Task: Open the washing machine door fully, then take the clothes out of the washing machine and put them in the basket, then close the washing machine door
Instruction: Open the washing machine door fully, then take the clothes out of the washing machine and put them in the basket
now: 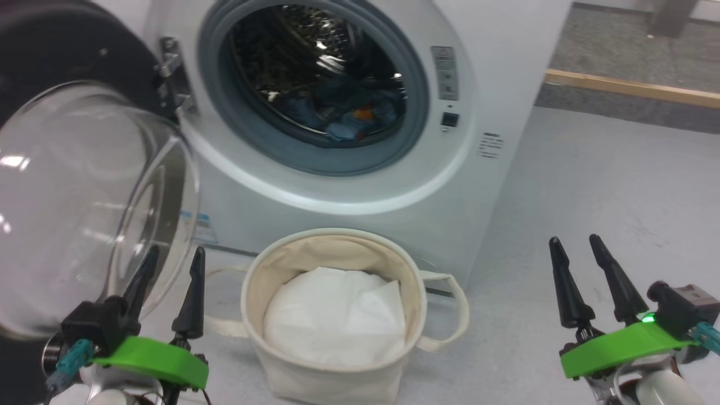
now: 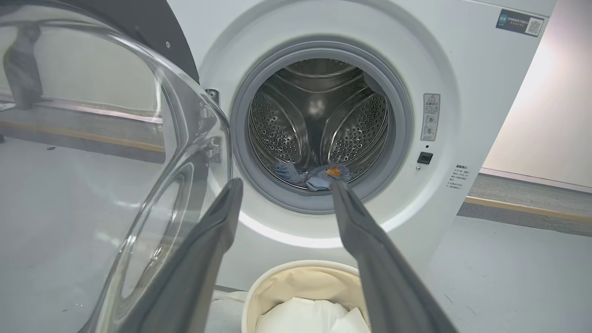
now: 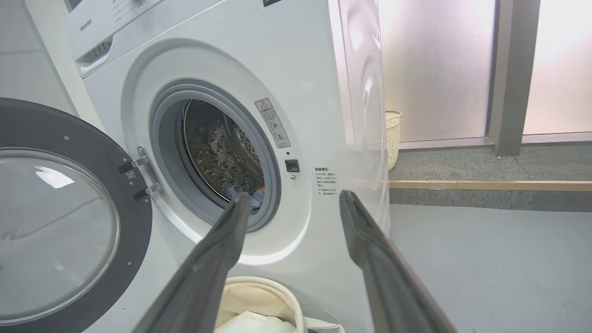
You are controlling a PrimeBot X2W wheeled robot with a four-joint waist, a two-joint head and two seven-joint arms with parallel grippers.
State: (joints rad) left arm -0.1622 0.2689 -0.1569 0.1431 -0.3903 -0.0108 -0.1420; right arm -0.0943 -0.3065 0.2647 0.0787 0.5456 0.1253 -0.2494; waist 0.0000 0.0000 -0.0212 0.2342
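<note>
The clothes are made out dimly, low inside the washing machine; the open washing machine door is cut off at the left edge. The left end effector and right end effector are held spread and empty, flanking the basket.

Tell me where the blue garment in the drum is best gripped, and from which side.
Probably a raised fold of the blue garment near its orange patch. Come from the front through the grey gasket, angled down: it lies crumpled low on the drum floor.
</note>
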